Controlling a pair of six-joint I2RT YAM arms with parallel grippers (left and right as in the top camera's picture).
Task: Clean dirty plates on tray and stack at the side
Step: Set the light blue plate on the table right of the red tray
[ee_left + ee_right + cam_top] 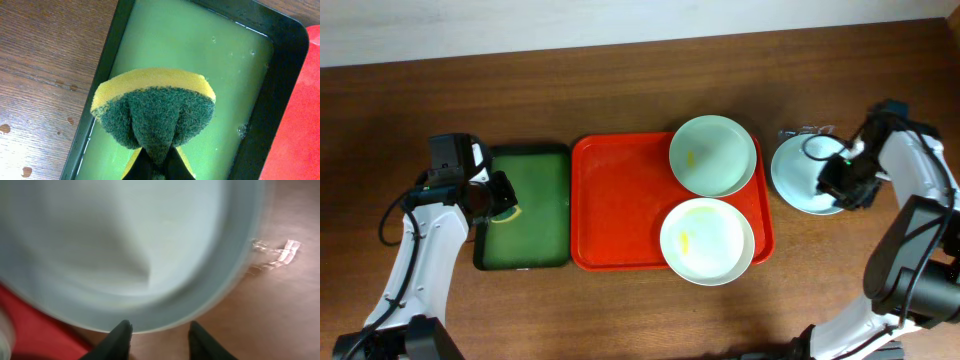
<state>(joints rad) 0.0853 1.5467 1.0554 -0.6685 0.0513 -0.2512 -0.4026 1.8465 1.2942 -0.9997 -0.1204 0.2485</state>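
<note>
Two dirty plates lie on the red-orange tray (620,210): one at its back right (712,155) and one at its front right (705,240), each with a yellow smear in the middle. A third pale plate (798,175) rests on the table to the right of the tray; it fills the right wrist view (125,245), blurred. My right gripper (842,180) is open at this plate's front rim, its fingertips (160,332) just short of the edge and holding nothing. My left gripper (157,167) is shut on a yellow and green sponge (152,112) above the dark green tray.
The dark green tray (525,210) with greenish liquid (200,60) sits just left of the red tray. Water drops glisten on the wood behind the third plate (805,130) and left of the green tray (5,128).
</note>
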